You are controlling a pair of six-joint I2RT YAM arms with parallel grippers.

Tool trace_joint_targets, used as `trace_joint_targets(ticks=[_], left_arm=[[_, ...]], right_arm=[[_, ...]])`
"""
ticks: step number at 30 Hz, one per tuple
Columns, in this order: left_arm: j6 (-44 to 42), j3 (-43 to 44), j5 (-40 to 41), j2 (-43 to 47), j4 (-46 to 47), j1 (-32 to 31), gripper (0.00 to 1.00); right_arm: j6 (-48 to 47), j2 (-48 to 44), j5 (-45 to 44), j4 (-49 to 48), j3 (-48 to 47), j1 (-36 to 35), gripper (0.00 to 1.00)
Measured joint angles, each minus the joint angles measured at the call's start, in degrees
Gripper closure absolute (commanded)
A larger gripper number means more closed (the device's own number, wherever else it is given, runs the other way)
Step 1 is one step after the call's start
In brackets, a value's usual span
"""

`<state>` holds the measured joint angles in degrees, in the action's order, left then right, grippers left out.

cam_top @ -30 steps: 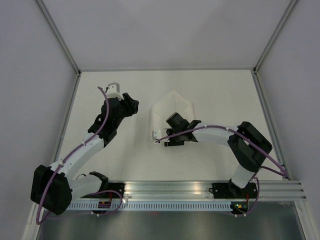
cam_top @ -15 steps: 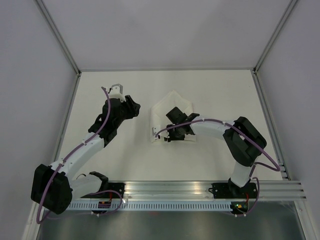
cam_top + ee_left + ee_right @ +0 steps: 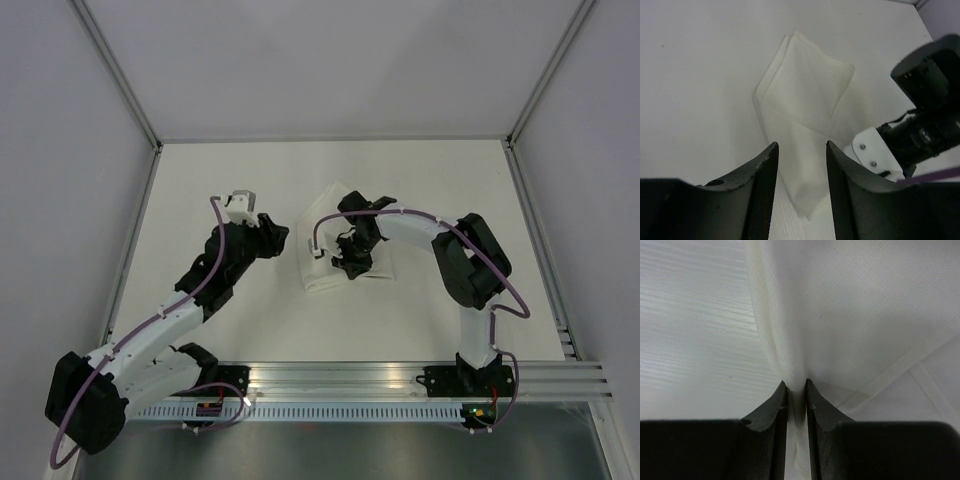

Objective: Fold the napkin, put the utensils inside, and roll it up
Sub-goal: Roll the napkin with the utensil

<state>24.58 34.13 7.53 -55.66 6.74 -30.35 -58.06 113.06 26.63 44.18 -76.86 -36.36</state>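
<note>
The napkin (image 3: 322,277) lies folded into a narrow white shape in the middle of the table. It also shows in the left wrist view (image 3: 807,95) and fills the right wrist view (image 3: 865,310). My right gripper (image 3: 347,262) curls over it, shut on a raised fold of the cloth (image 3: 796,390). My left gripper (image 3: 282,239) is open and empty just left of the napkin, its jaws framing the napkin's near pointed corner (image 3: 800,150). The right arm's wrist (image 3: 925,115) shows at the right of the left wrist view. No knife or other utensil is in view.
Grey enclosure walls close in the white table (image 3: 200,180) at left, right and back. A metal rail (image 3: 400,376) carrying both arm bases runs along the near edge.
My right arm has swung its wrist round to the far side and shut its gripper on the cloth. My left gripper has moved right and nearer, close to the napkin's left edge.
</note>
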Motion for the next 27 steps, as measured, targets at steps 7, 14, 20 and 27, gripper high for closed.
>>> trace_joint_targets(ticks=[7, 14, 20, 27], left_arm=[[-5.9, -10.0, 6.1, 6.0, 8.3, -11.6, 0.53], [-13.9, -16.4, 8.9, 6.7, 16.8, -19.5, 0.55], [-23.0, -15.2, 11.0, -5.3, 20.5, -27.8, 0.57], [-35.5, -10.0, 12.1, -18.0, 24.3, -36.4, 0.51]], right_arm=[[-3.4, 7.5, 6.7, 13.6, -9.9, 3.6, 0.82], [-4.4, 11.6, 10.6, 22.5, -13.6, 5.7, 0.81], [-4.2, 13.6, 11.5, 27.7, -14.1, 5.9, 0.82], [-3.5, 15.7, 12.5, 31.6, -15.3, 6.4, 0.81]])
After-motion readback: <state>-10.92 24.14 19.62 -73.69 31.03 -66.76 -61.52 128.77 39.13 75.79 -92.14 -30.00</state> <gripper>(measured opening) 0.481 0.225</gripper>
